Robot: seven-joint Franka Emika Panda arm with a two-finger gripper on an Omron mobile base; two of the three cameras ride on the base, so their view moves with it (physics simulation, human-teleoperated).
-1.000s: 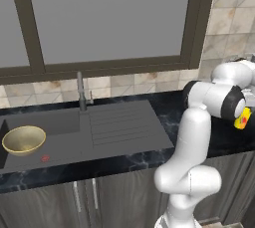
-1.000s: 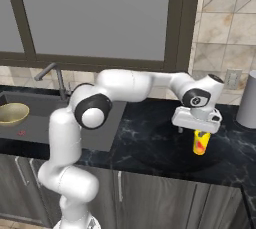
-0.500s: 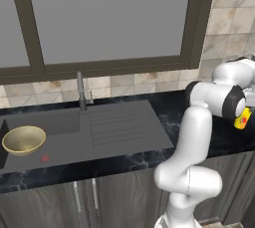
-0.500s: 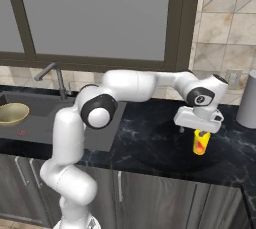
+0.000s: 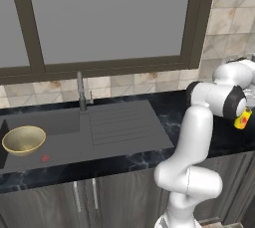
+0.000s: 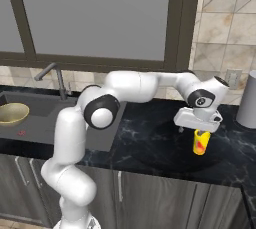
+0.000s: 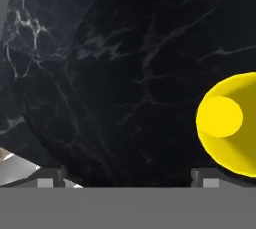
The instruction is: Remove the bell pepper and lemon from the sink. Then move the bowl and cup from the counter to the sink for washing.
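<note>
cup [image 7: 227,123] cut by the hand view's right edge, its top [image 6: 202,134] hidden under the end effector [image 6: 198,129]

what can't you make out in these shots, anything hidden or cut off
- Cup, left base view: top partly hidden behind the arm.
- Cup, hand view: cut off by the right edge.
- Cup's top, right base view: covered by the hand.
- Sink, right base view: left part cut by the edge, so the bowl shows partly.
</note>
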